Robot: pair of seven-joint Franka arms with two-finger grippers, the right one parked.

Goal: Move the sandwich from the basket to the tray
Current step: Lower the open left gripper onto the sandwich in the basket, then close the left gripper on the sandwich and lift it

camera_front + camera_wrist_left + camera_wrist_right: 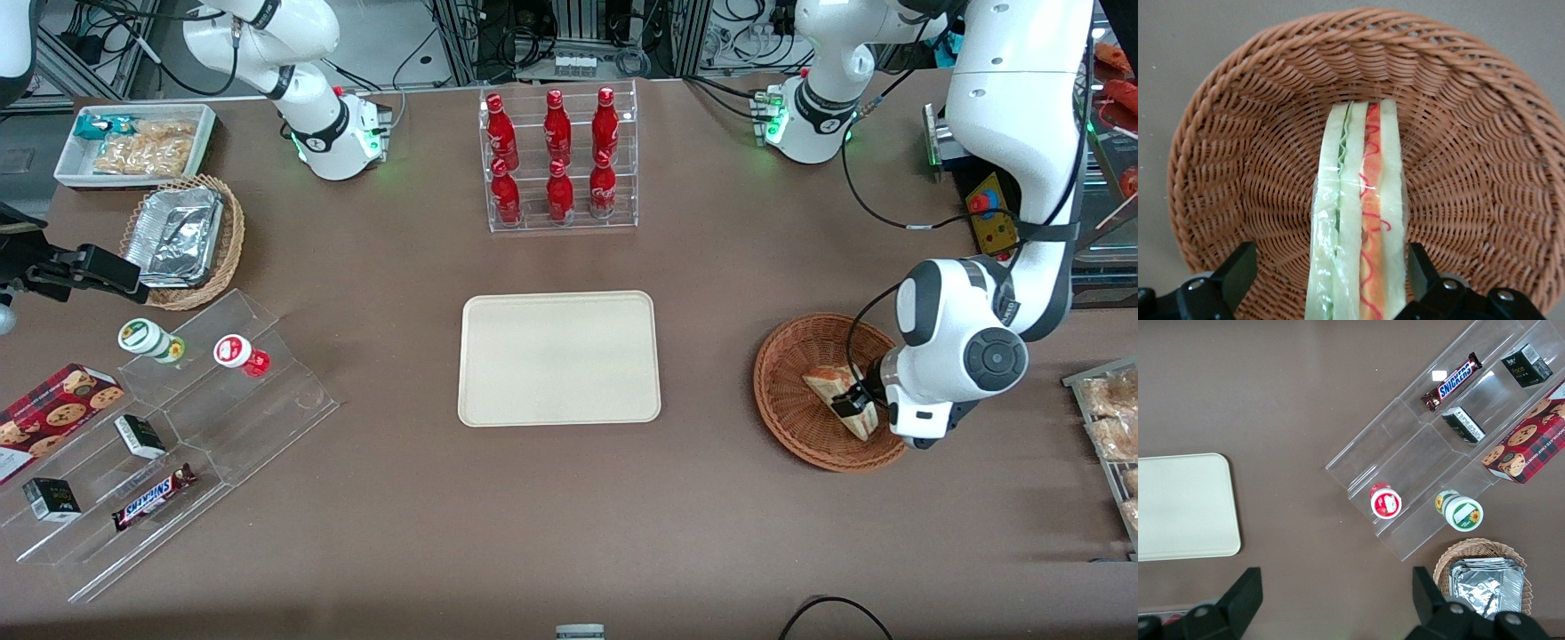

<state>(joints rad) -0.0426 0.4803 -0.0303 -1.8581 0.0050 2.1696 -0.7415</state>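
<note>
Sandwich (pixel 1358 220) lies wrapped in clear film inside the round reddish-brown wicker basket (pixel 787 391), which sits on the brown table (pixel 551 533) toward the working arm's end and a little nearer the front camera than the table's middle. The wedge rests on edge, its white bread, green and red layers facing up toward the wrist camera. The left arm's gripper (pixel 852 402) is lowered into the basket, and its two black fingers (pixel 1238 273) stand spread wide with the sandwich between them. One finger is close against the wrap on the red-filling side; the other is clearly apart from the bread. Whether the close finger actually touches cannot be told.

Near the table's centre, well apart from the basket, lies the flat cream tray (pixel 559 358) with nothing on it.

Toward the parked arm's end, a clear stepped display (pixel 178 444) near the front edge carries a Snickers bar (pixel 153 497), small dark boxes and two round cups. Farther from the camera sits a tan basket holding foil containers (pixel 178 236).

Farthest off, near the table's back edge, a clear rack holds six red bottles (pixel 556 156).
</note>
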